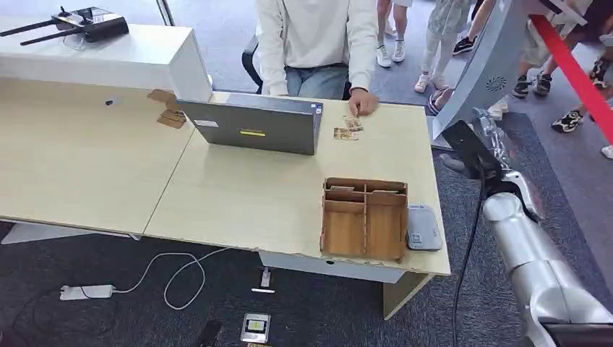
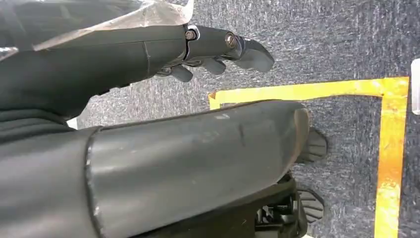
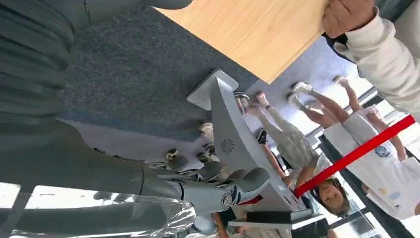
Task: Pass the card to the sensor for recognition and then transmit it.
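The cards (image 1: 348,129) lie on the surface (image 1: 238,195) by the person's hand (image 1: 363,103), well ahead of my empty, loosely spread right hand (image 3: 208,181); my left hand (image 2: 218,49) hangs empty, fingers apart.

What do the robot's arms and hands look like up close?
The right arm is shiny silver, rounded segments, with a black cable running along it and crinkled clear plastic at the wrist. Each robot hand, left and right, has dark grey fingers with visible screws and a grey cover behind.
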Motion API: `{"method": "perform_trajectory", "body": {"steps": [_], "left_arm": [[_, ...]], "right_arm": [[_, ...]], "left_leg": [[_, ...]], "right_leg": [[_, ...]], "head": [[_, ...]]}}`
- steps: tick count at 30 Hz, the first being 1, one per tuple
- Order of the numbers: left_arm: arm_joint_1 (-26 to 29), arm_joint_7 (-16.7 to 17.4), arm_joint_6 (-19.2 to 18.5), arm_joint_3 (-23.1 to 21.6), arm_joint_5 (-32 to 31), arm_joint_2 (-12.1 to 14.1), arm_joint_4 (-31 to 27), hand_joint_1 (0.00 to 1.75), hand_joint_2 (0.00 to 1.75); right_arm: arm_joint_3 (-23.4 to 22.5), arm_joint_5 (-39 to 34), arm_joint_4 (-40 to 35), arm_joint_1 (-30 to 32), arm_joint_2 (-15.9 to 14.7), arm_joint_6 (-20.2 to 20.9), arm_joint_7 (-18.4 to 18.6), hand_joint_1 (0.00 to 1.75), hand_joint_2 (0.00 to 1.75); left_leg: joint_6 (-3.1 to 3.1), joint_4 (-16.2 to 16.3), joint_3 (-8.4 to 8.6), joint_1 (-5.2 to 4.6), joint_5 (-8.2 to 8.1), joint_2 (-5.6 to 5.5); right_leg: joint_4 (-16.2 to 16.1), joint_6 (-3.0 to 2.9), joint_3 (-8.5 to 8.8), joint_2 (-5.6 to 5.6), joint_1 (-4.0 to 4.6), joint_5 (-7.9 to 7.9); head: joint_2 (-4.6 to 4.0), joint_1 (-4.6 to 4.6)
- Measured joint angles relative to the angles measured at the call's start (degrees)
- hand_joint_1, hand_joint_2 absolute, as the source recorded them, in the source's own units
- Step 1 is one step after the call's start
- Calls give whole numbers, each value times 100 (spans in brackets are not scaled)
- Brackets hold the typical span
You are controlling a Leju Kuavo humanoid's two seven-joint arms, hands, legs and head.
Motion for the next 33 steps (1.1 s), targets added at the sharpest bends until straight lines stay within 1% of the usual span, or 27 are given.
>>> {"method": "perform_trajectory", "body": {"steps": [13, 19, 22, 27, 33], "left_arm": [[21, 114, -9, 0, 28, 44, 0, 0, 0], [50, 131, -46, 0, 87, 81, 0, 0, 0], [78, 131, -63, 0, 118, 96, 0, 0, 0], [105, 81, -96, 0, 129, 107, 0, 0, 0], [106, 20, -127, 0, 129, 111, 0, 0, 0]], "right_arm": [[22, 136, -302, 326, -182, 483, 365, 0, 175], [17, 103, -549, 526, -321, 680, 433, 0, 175], [15, 92, -705, 625, -410, 811, 481, 0, 175], [15, 53, -1036, 813, -544, 1141, 597, 0, 175], [17, 37, -1554, 1044, -625, 1351, 730, 0, 175]], "left_leg": [[0, 0, -1, 0, 0, -1], [0, 0, -1, 0, 0, -1], [0, 0, -1, 0, 0, -1], [0, 0, -1, 0, 0, -1], [0, -1, 0, 0, 0, -1]], "right_leg": [[0, 0, 0, 0, 0, 0], [0, 0, 0, 0, 0, 0], [0, 0, 0, 0, 0, 0], [0, 0, 1, 0, 0, 0], [0, 0, 1, 0, 0, 0]], "head": [[0, -2], [0, -2], [0, -2], [0, -2], [0, -2]]}}
